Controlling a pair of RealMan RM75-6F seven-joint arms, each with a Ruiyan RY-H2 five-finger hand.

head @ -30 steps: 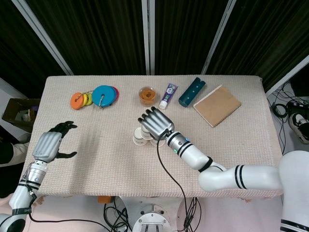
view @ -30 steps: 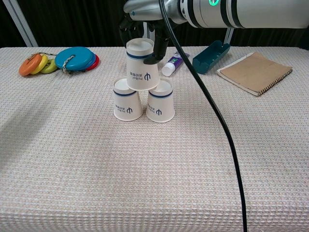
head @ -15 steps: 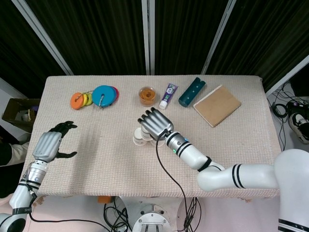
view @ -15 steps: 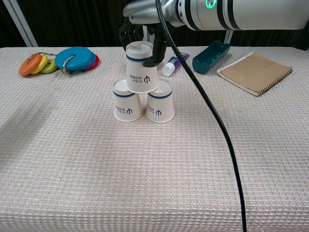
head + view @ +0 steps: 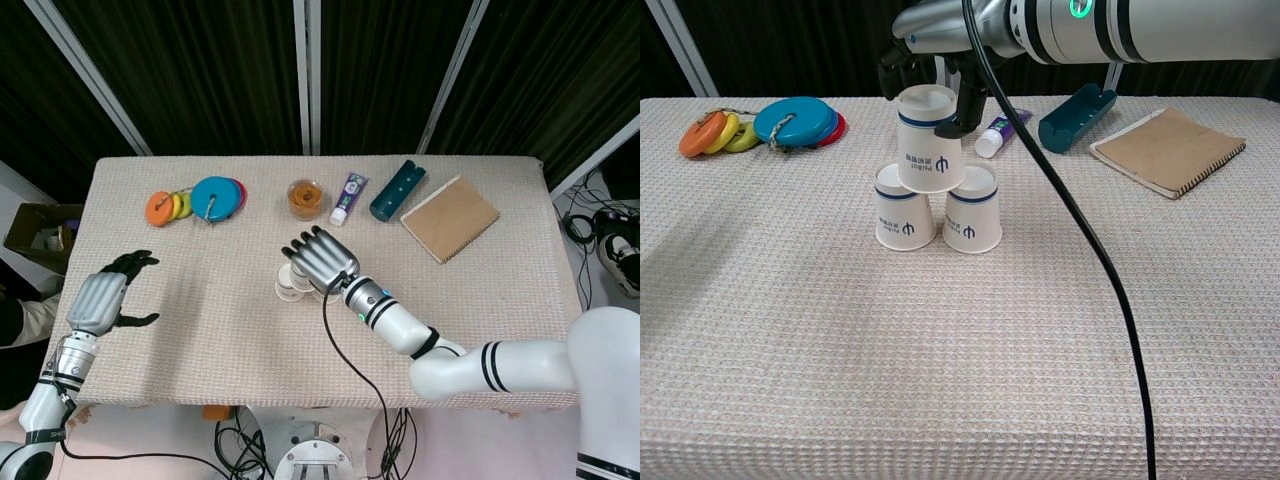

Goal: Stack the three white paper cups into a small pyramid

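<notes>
Two white paper cups stand upside down side by side, with a small gap between them. The top cup (image 5: 930,145) rests across both of them, upside down too. My right hand (image 5: 965,80) reaches over it from behind: its thumb presses the cup's right side and its fingers (image 5: 888,72) lie behind the cup, slightly spread. In the head view my right hand (image 5: 320,262) covers most of the stack, and only the base cups (image 5: 289,288) and part of the top cup peek out. My left hand (image 5: 100,300) hovers at the table's left edge, fingers apart, holding nothing.
Coloured discs (image 5: 790,120) lie at the back left. Behind the stack are a small orange-filled bowl (image 5: 304,197), a tube (image 5: 998,135), a teal case (image 5: 1077,115) and a brown notebook (image 5: 1168,150). A black cable (image 5: 1080,230) hangs from the right arm over the table.
My right hand lowered the top cup and shifted it slightly left until it sat level on the two base cups. Its fingers have spread a little. The left hand has not moved.
</notes>
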